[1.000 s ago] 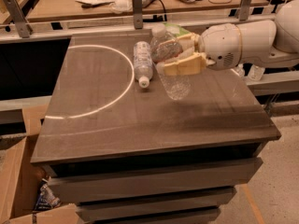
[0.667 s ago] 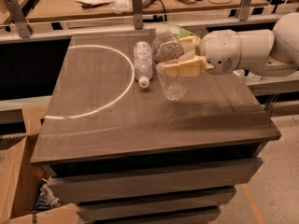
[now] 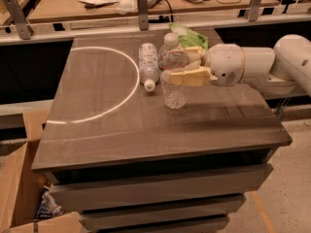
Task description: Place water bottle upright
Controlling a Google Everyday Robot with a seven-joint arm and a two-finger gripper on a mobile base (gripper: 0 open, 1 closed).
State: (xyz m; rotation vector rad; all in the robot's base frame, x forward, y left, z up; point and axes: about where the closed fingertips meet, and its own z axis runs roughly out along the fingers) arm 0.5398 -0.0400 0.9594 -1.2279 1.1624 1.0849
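The water bottle [image 3: 175, 92], clear and ribbed with a white cap, stands upright at the middle of the dark table [image 3: 121, 130]. Its base is at or just above the tabletop. My gripper [image 3: 178, 65] comes in from the right and is shut around the bottle's upper body, one yellowish finger [image 3: 187, 77] in front and one behind. A smaller bottle [image 3: 147, 62] with a whitish label lies on its side just left of it, cap toward the front.
A green packet [image 3: 188, 33] lies behind the gripper near the table's back edge. A metal rail with posts [image 3: 142, 3] runs behind the table. An open cardboard box [image 3: 19, 183] stands on the floor at the lower left. Drawers are below the tabletop.
The water bottle has gone from tilted in my gripper to upright and lower, near the tabletop. The lying bottle has not moved.
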